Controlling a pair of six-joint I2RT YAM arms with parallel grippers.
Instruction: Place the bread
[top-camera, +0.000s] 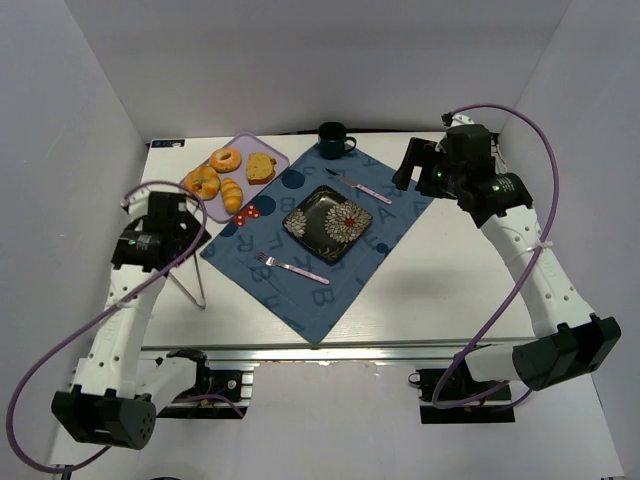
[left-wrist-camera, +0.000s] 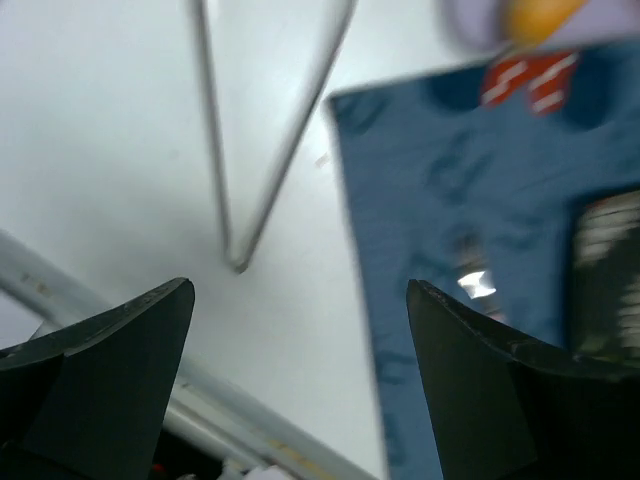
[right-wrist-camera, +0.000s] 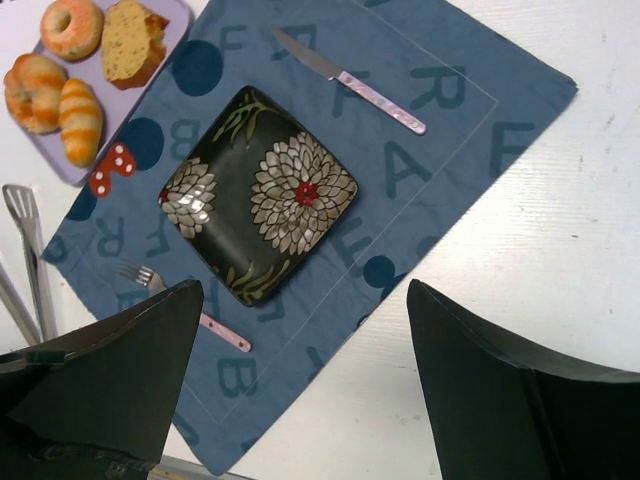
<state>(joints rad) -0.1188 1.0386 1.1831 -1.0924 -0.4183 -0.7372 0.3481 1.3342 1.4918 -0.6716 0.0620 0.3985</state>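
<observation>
A pale purple tray (right-wrist-camera: 150, 88) at the far left of the table (top-camera: 450, 270) holds all the bread: a ring doughnut (right-wrist-camera: 72, 27), a slice of loaf (right-wrist-camera: 130, 42) beside it, a round roll (right-wrist-camera: 33, 78) and a striped roll (right-wrist-camera: 80, 118). One corner of the tray overlaps a blue placemat (right-wrist-camera: 440, 130) printed with letters. In the middle of the placemat sits a black square plate (right-wrist-camera: 262, 195), its whole flower pattern showing. A knife (right-wrist-camera: 348, 80) lies on the far side of the plate and a fork (right-wrist-camera: 180, 305) on the near side. A dark green mug (top-camera: 333, 139) stands at the placemat's far edge; its contents cannot be made out.

The left gripper (left-wrist-camera: 300, 290) has its fingers spread wide with nothing between them. It hangs over bare table and a pair of metal tongs (left-wrist-camera: 250, 150), just to the near left of the tray. In its own blurred view only a scrap of orange bread shows, at the top right, beyond the fingertips. The right gripper (right-wrist-camera: 305, 290) is also spread wide and holds nothing. It is at the far right of the placemat, well apart from the tray, and in its view the bread lies at the upper left, past the plate.

The striped roll is the one long piece. Its long axis runs roughly far to near, with the near end by the tray's edge at the placemat
</observation>
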